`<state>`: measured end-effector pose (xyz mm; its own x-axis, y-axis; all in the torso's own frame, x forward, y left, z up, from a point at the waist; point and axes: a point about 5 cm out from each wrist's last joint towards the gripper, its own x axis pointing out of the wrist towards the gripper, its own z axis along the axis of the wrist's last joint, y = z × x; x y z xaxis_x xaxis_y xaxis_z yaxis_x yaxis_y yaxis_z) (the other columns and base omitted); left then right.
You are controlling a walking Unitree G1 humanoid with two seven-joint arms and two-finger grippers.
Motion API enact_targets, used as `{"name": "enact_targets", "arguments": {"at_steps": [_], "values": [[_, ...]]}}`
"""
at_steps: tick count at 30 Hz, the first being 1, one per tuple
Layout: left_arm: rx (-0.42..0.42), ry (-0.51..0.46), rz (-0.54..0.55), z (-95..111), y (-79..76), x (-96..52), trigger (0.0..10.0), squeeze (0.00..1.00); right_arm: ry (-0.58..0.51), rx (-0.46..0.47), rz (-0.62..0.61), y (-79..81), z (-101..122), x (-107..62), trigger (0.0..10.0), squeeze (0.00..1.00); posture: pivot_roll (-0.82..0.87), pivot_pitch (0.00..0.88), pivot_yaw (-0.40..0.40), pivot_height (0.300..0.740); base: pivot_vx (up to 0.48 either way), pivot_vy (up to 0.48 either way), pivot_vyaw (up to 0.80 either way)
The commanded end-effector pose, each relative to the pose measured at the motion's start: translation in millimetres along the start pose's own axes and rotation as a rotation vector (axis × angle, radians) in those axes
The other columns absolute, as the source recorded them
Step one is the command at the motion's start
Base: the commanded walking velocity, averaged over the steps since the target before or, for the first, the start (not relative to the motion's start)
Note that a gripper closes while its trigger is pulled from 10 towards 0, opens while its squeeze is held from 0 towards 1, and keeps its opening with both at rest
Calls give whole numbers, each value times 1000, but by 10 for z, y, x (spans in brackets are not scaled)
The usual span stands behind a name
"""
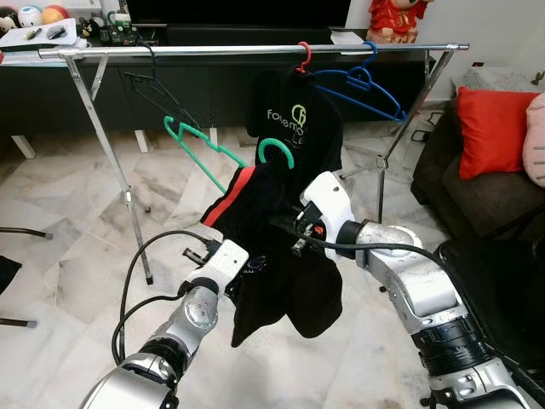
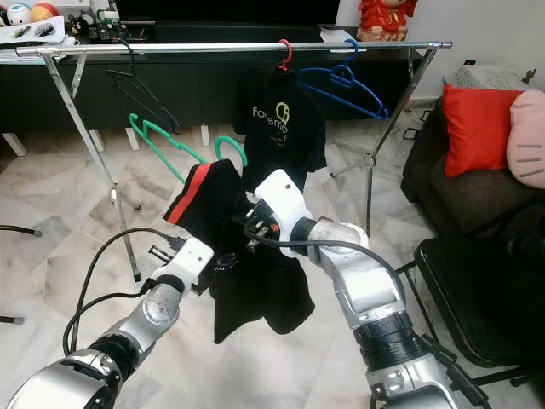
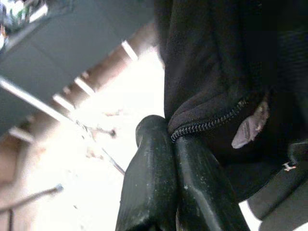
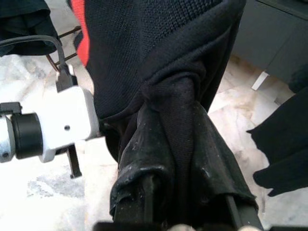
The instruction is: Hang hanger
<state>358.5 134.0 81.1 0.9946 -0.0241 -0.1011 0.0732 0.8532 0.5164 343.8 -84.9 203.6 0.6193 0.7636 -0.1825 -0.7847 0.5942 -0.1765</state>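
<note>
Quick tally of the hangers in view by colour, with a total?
Green hanger: 1, carrying the black garment both end effectors grip
Red hanger: 1, on the rail
Blue hanger: 1, on the rail
Black hanger: 1, on the rail
Total: 4

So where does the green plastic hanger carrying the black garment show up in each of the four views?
Left eye view: green plastic hanger sits centre-left, below the metal clothes rail, above the black garment with the red stripe.
Right eye view: same hanger, slightly further left.
Left wrist view: not visible; black fabric pinched between the fingers.
Right wrist view: not visible; fabric bunched over the fingers.
Shared landmark: the garment.
</note>
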Motion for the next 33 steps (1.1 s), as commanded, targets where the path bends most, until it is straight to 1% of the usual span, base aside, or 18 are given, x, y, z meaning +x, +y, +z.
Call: {"name": "enact_targets", "arguments": {"at_steps": [1, 3, 6, 7, 9, 12, 14, 17, 18, 19, 22, 23, 26, 27, 28, 29, 31, 33], "values": [[-57, 72, 3, -147, -4, -50, 0, 0, -25, -14, -14, -38, 27, -86, 0, 0, -67, 164, -105, 740, 0, 0, 0], [-140, 131, 43, -266, 81, -79, 0, 0, 40, -53, -46, -135, -166, -238, 0, 0, -69, 168, -107, 740, 0, 0, 0], [-187, 161, 49, -336, 99, -106, 0, 0, 60, -19, -39, -205, -350, -382, 0, 0, -68, 170, -107, 740, 0, 0, 0], [-183, 165, 48, -355, 100, -117, 0, 0, 95, -10, -46, -246, -464, -454, 0, 0, -68, 170, -107, 740, 0, 0, 0], [-215, 183, 48, -397, 100, -137, 0, 0, 147, 10, -19, -272, -668, -592, 0, 0, -68, 171, -108, 740, 0, 0, 0], [-239, 201, 48, -441, 107, -156, 0, 0, 186, 4, -2, -285, -821, -718, 0, 0, -65, 175, -106, 740, 0, 0, 0], [-249, 209, 46, -459, 111, -163, 0, 0, 190, 2, 4, -289, -868, -770, 0, 0, -65, 175, -106, 740, 0, 0, 0], [-265, 221, 29, -494, 110, -180, 0, 0, 136, 39, 73, -257, -958, -927, 0, 0, -68, 176, -105, 740, 0, 0, 0], [-265, 221, 29, -494, 110, -180, 0, 0, 136, 39, 73, -257, -958, -927, 0, 0, -68, 176, -105, 740, 0, 0, 0], [-267, 223, 22, -502, 107, -185, 0, 0, 120, 55, 127, -219, -1013, -1000, 0, 0, -65, 178, -103, 740, 0, 0, 0], [-271, 225, 19, -508, 106, -188, 0, 0, 133, 65, 167, -189, -1071, -1049, 0, 0, -62, 179, -103, 740, 0, 0, 0], [-275, 228, 16, -513, 108, -189, 0, 0, 165, 73, 221, -143, -1158, -1114, 0, 0, -62, 181, -103, 740, 0, 0, 0], [-275, 230, 13, -520, 116, -191, 0, 0, 228, 85, 279, -96, -1285, -1213, 0, 0, -59, 182, -101, 740, 0, 0, 0], [-275, 231, 13, -522, 119, -191, 0, 0, 279, 62, 284, -93, -1345, -1242, 0, 0, -59, 182, -101, 740, 0, 0, 0], [-276, 232, 13, -525, 122, -192, 0, 0, 359, 19, 281, -97, -1431, -1278, 0, 0, -61, 182, -100, 740, 0, 0, 0], [-276, 232, 13, -525, 122, -192, 0, 0, 359, 19, 281, -97, -1431, -1278, 0, 0, -61, 182, -100, 740, 0, 0, 0], [-279, 232, 12, -525, 128, -190, 0, 0, 455, -35, 269, -118, -1541, -1326, 0, 0, -61, 181, -99, 740, 0, 0, 0], [-281, 231, 11, -524, 134, -188, 0, 0, 493, -55, 261, -134, -1599, -1356, 0, 0, -56, 180, -97, 740, 0, 0, 0]]}}
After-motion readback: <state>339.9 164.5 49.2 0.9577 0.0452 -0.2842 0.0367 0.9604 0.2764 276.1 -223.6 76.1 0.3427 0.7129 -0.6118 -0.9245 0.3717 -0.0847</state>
